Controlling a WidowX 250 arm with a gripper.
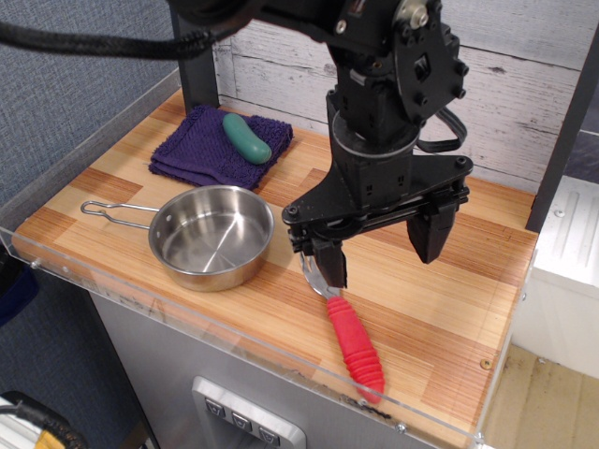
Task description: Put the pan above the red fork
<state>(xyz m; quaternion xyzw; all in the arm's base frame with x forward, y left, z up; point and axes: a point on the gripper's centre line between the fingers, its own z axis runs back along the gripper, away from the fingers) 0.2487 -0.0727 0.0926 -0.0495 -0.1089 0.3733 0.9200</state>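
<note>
The pan (211, 237) is a small shiny steel saucepan. It stands upright on the wooden table at the left front, with its wire-loop handle (114, 212) pointing left. The red fork (353, 337) lies near the front edge to the right of the pan. Its red ribbed handle points toward the front right, and its tines are partly hidden behind my left finger. My gripper (379, 251) is open and empty. It hangs above the table just right of the pan, with its left finger (328, 264) over the fork's tines.
A purple cloth (217, 148) lies at the back left with a teal-green oblong object (246, 137) on it. A clear plastic rim (187, 309) runs along the table's front and left edges. A white plank wall stands behind.
</note>
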